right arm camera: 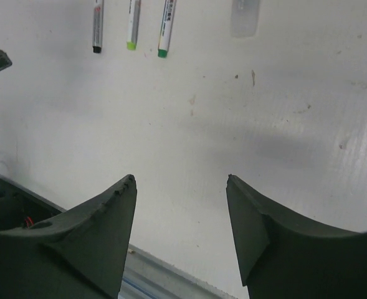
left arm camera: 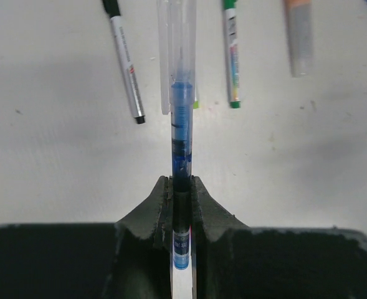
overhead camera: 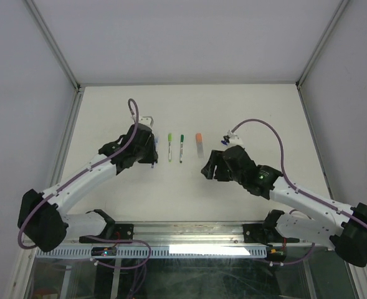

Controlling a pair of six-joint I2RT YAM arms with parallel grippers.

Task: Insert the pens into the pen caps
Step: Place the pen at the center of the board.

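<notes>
two arms reach over the white table [overhead camera: 264,106] in the top view: the left gripper [overhead camera: 151,149] sits at the left end of a row of pens, and to its right lie a lime-tipped pen [overhead camera: 170,146], a green-tipped pen [overhead camera: 181,147] and a grey marker [overhead camera: 199,146] with an orange far end, side by side but apart; the right gripper [overhead camera: 210,167] is nearer and to the right of them. from the left wrist, the fingers are clamped tight on a blue pen [left arm camera: 181,124] with a clear barrel that points far, and a silver pen [left arm camera: 126,62] with a black tip lies just left of it. from the right wrist, the jaws stand wide with nothing between them, above the table, the row of pens well beyond.
</notes>
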